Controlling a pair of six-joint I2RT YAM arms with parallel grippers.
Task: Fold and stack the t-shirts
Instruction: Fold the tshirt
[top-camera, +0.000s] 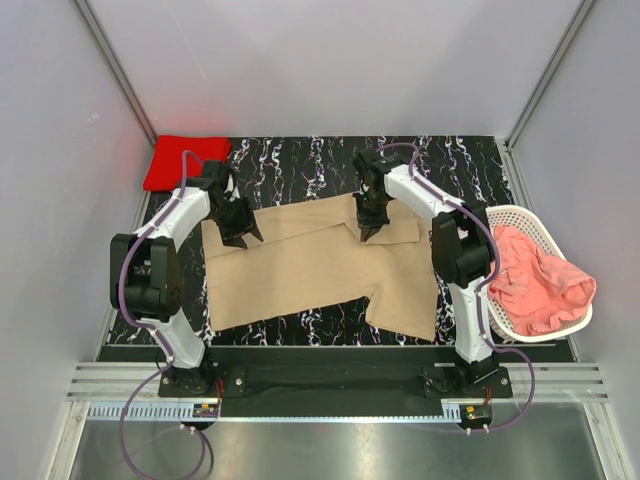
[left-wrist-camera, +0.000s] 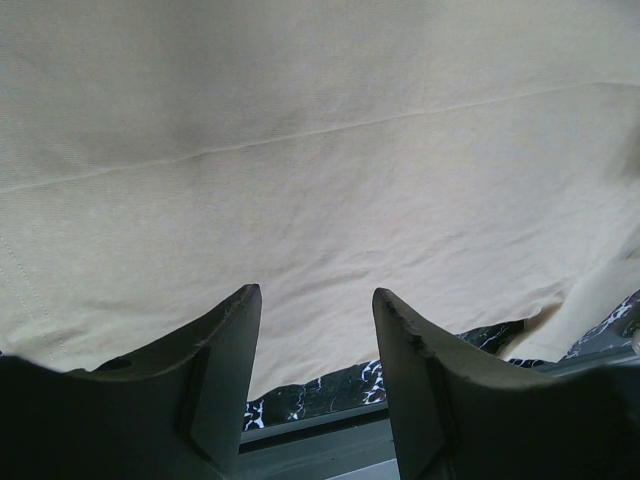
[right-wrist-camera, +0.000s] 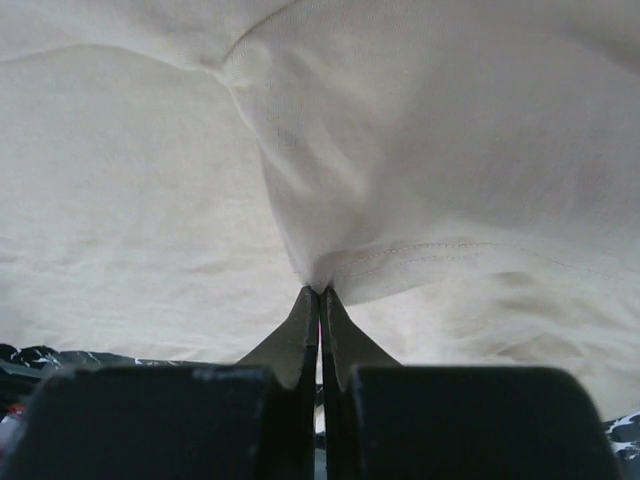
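Pinching tan t-shirt (right-wrist-camera: 450, 150) fold, right hand (right-wrist-camera: 320, 295) clamped above

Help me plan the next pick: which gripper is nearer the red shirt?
Left. The left gripper is open at the far left edge of the tan shirt, near the red shirt; the right gripper pinches the tan shirt much farther right.
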